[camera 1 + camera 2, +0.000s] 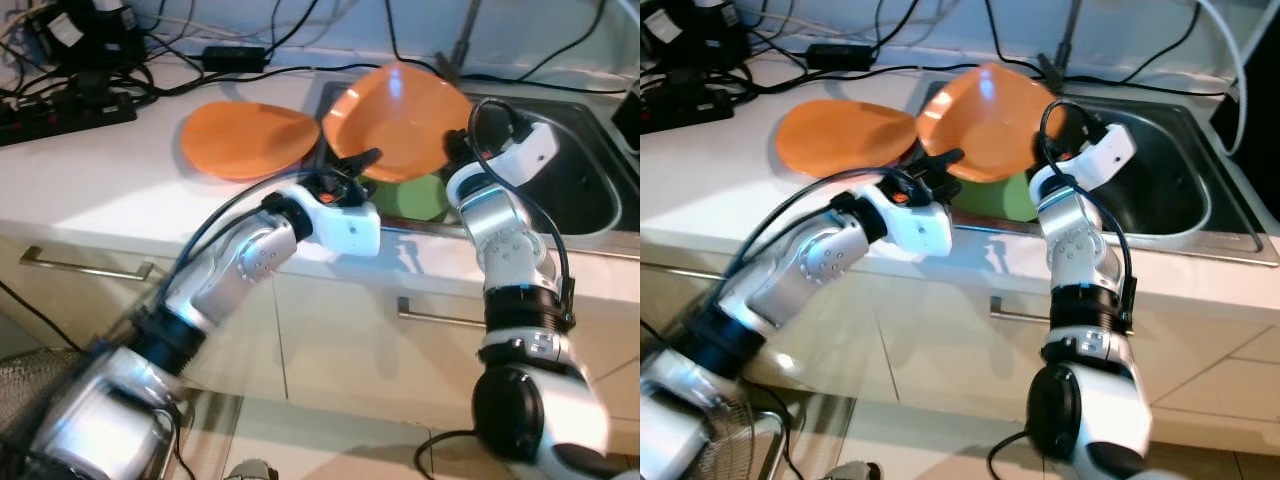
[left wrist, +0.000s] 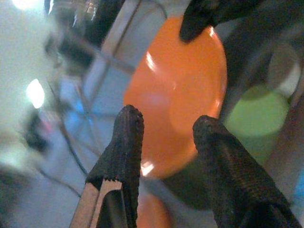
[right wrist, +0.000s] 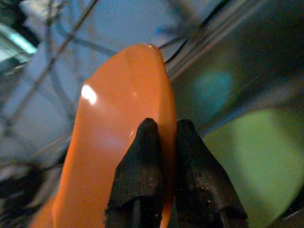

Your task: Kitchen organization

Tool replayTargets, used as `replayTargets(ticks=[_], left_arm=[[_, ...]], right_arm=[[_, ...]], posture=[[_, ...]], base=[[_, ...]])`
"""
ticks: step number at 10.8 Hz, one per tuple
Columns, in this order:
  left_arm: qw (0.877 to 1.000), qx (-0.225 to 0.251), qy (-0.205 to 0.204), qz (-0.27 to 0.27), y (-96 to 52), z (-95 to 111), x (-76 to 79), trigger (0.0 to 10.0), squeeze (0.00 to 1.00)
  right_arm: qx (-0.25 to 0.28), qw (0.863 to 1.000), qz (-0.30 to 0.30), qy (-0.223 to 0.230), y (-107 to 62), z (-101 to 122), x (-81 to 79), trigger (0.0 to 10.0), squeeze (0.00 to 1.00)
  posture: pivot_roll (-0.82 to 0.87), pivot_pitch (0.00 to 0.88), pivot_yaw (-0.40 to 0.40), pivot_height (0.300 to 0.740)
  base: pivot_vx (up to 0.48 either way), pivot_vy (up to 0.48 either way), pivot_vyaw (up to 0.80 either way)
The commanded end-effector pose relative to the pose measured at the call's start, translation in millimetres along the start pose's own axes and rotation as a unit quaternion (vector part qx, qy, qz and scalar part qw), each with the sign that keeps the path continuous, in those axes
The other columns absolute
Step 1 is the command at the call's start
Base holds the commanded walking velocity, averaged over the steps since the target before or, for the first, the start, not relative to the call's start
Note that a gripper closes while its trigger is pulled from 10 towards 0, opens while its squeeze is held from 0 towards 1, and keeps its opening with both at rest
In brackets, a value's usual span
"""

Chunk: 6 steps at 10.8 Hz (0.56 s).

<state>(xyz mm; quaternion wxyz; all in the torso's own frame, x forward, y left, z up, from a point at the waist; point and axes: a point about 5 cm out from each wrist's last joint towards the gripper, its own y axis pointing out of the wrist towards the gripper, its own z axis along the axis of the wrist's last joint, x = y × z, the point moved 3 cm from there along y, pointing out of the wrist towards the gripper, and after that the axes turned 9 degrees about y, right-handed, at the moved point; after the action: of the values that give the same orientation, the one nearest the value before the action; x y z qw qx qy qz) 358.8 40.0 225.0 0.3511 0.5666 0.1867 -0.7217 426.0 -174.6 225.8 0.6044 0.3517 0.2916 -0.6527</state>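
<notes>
An orange plate [image 1: 400,115] is held tilted over the sink's left edge, with my right gripper [image 3: 164,137] shut on its rim; the same gripper is seen at the plate's right side [image 1: 458,142]. My left gripper [image 1: 357,167] is open just below the plate's lower left edge, its fingers [image 2: 124,142] pointing at the plate's face [image 2: 178,95] without touching it. A second orange plate [image 1: 248,138] lies flat on the white counter to the left. Under the held plate, a green dish [image 1: 422,198] rests in the sink.
The steel sink [image 1: 575,195] opens to the right, with a faucet pipe [image 1: 463,40] behind it. A black power strip [image 1: 60,112] and cables crowd the counter's back left. Cabinet drawers with metal handles [image 1: 85,265] lie below the counter edge.
</notes>
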Motion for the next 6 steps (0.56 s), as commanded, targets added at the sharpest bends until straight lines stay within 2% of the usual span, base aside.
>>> replayTargets(ticks=[1, 2, 3, 4, 5, 6], left_arm=[[0.992, -0.027, -0.125, 0.024, -2.9, -6.5, -6.7, 10.0, 0.0], [0.972, -0.025, -0.23, 0.028, -2.0, -0.2, -4.7, 10.0, 0.0], [0.96, -0.025, -0.278, 0.028, -2.7, 2.2, -1.1, 10.0, 0.0], [0.939, -0.035, -0.341, 0.033, -6.4, 2.1, 3.1, 10.0, 0.0], [0.914, -0.064, -0.4, 0.035, -11.5, -1.6, 7.0, 10.0, 0.0], [0.916, -0.058, -0.396, 0.032, -13.1, 0.3, 7.6, 10.0, 0.0]], right_arm=[[0.05, 0.997, -0.002, -0.051, 2.7, 17.5, -6.5, 10.0, 0.0], [0.073, 0.989, -0.008, -0.126, 2.7, 21.9, -3.5, 10.0, 0.0], [0.079, 0.984, -0.009, -0.162, 3.3, 20.5, -2.1, 10.0, 0.0], [0.077, 0.977, -0.005, -0.2, 5.3, 14.2, -1.9, 10.0, 0.0], [0.064, 0.97, 0.003, -0.236, 6.8, 2.5, -1.8, 10.0, 0.0], [0.047, 0.969, 0.002, -0.243, 6.7, -7.9, 1.4, 10.0, 0.0]], posture=[[0.2, 0.048, -0.022, 0.74], [0.21, 0.051, -0.023, 0.74], [0.21, 0.055, -0.024, 0.74], [0.21, 0.063, -0.022, 0.74], [0.22, 0.073, -0.021, 0.74], [0.23, 0.088, -0.025, 0.74]], base=[[0.0, 0.0, 0.0], [0.0, 0.0, 0.0], [0.0, 0.0, 0.0], [0.0, 0.0, 0.0], [0.0, 0.0, 0.0], [0.0, 0.0, 0.0]])
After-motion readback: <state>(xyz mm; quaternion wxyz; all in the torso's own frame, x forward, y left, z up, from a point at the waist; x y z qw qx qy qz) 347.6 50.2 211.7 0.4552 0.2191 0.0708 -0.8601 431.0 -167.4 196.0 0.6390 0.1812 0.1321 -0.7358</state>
